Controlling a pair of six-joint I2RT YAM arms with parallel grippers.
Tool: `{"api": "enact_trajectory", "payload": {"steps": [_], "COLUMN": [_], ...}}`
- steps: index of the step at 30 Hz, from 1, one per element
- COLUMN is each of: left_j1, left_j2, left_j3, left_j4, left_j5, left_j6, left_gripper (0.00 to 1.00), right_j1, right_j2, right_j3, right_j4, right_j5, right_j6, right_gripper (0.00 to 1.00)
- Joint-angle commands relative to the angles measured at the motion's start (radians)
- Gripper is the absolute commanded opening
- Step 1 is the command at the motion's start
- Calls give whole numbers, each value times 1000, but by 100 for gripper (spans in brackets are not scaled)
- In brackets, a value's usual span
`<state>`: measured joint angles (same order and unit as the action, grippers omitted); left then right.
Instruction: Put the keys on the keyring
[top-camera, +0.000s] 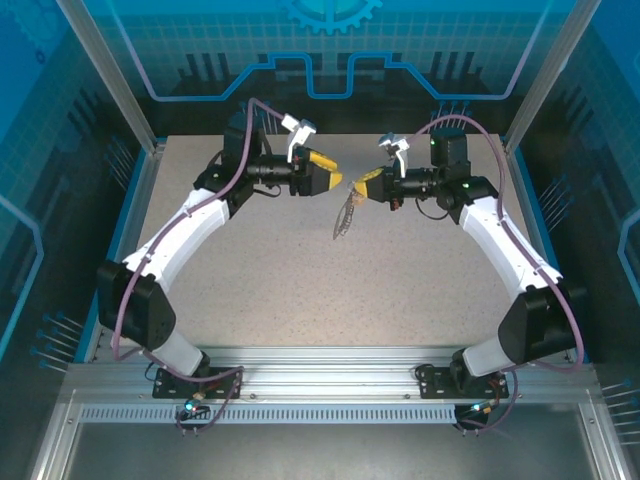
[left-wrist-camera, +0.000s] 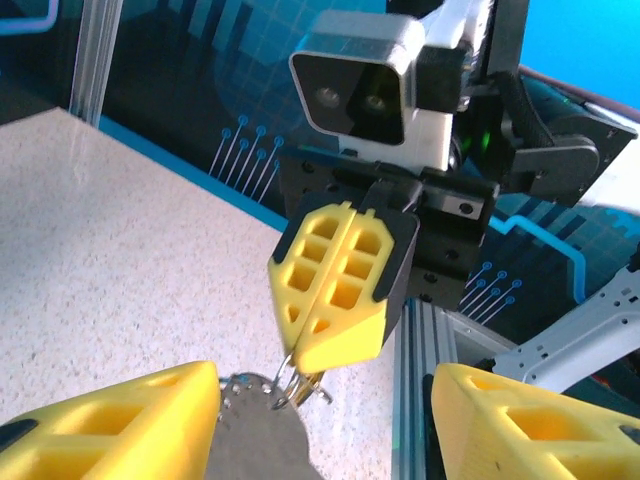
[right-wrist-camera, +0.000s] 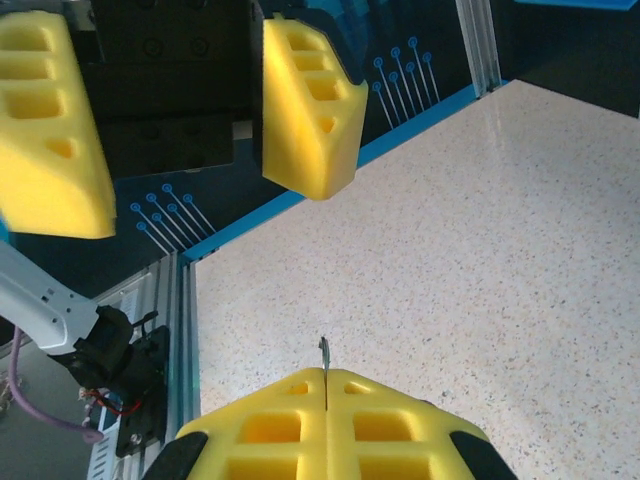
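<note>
The keyring (top-camera: 344, 216) hangs in the air over the middle of the counter (top-camera: 300, 300), pinched at its top by the right end effector (top-camera: 359, 188), whose yellow fingers are clenched flat together on the metal ring. Just beside it on the left, the left end effector (top-camera: 334, 173) faces the right one tip to tip, released, its fingers (left-wrist-camera: 120, 430) spread wide to either side of the hanging piece without touching it. Behind the pair, the speckled counter runs back to a blue strip and dark blue-lit walls with aluminium posts (top-camera: 100, 70). A purple cable (top-camera: 235, 175) loops along each arm.

From the left wrist, the clenched right fingers and the grey camera (left-wrist-camera: 365, 85) above them block most of what lies beyond. Only the wire ring (left-wrist-camera: 300, 385) and the top of the grey strap (left-wrist-camera: 262, 440) show, the rest cut off by the lower edge. From the right wrist, just a thin metal sliver (right-wrist-camera: 323, 350) sticks out of the seam between the shut fingers. A key cannot be told apart from the ring and links, all being too small and crowded.

Seen from above, the keyring's long axis slants from the right fingertips toward the near left, its free end lowest
</note>
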<state>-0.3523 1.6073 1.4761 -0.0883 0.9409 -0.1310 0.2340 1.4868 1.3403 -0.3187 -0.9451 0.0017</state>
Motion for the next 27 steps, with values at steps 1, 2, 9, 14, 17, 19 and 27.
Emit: {"api": "enact_trajectory", "payload": {"steps": [1, 2, 9, 14, 17, 19, 27], "left_j1": [10, 10, 7, -6, -13, -18, -37], "left_j2": [35, 44, 71, 81, 91, 95, 116], "left_j3": [61, 69, 80, 80, 85, 89, 114], "left_j4": [-170, -187, -198, -198, -198, -198, -215], "left_j5": [75, 83, 103, 106, 107, 105, 101], "left_j6": [107, 117, 125, 129, 131, 131, 142], "left_gripper": [54, 52, 46, 44, 44, 43, 37], "right_j1": [-12, -13, -10, 0, 7, 10, 11], "right_j2": [14, 18, 30, 33, 34, 35, 35], "right_j3": [51, 55, 68, 68, 68, 69, 71], "right_j4": [-65, -66, -65, -63, -64, -67, -69], "right_j5": [-74, -78, -105, -113, -112, -114, -116], "right_j6": [-43, -43, -31, -29, -30, -31, -35], "right_gripper": [0, 0, 0, 0, 0, 0, 0]}}
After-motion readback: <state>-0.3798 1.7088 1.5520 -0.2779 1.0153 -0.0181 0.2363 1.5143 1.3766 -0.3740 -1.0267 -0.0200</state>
